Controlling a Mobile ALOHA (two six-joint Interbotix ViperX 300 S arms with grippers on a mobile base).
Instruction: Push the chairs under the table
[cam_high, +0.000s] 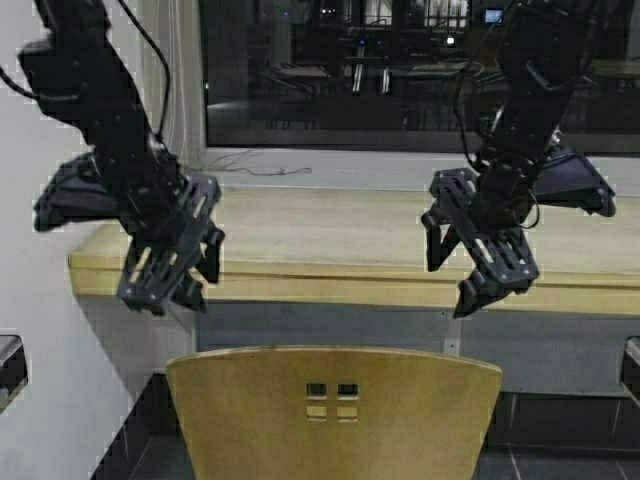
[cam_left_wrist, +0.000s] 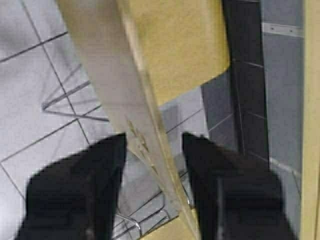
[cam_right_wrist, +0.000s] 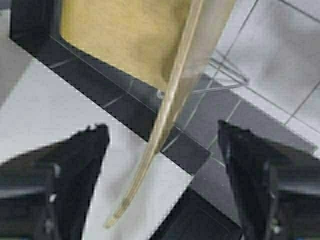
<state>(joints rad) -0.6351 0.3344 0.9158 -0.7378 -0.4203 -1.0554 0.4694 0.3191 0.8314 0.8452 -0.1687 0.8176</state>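
Chair (cam_high: 334, 410) standing before table (cam_high: 330, 235), backrest top lying below and between left gripper (cam_high: 172, 270) and right gripper (cam_high: 480, 255), both hanging wide open, holding nothing.

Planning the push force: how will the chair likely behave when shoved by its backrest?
The chair probably slides easily: thin chrome legs on smooth tiled floor. Its thin curved plywood back may flex slightly. Pushed high at the top edge, it might tip forward rather than glide toward the table.
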